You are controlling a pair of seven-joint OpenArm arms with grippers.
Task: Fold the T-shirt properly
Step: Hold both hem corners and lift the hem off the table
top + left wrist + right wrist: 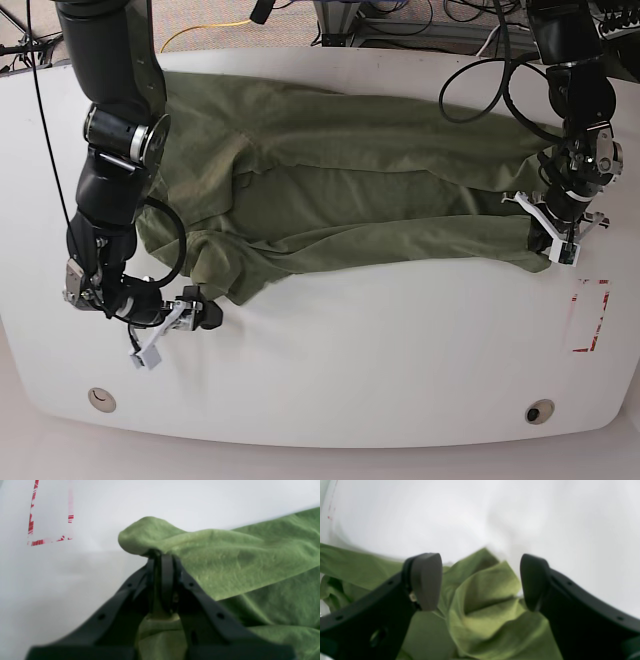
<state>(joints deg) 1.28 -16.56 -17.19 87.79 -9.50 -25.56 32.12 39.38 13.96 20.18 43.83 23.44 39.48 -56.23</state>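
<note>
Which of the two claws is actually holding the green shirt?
The left gripper, on the right in the base view, is shut on the T-shirt at its edge. The right gripper stands open over a corner, holding nothing.

The setting looks like a robotics lab. A plain white surface [400, 340] carries a red tape marking [590, 316], black cables [480, 70] trail off its far edge onto carpet, and a yellow cable [205, 30] lies there too.
</note>
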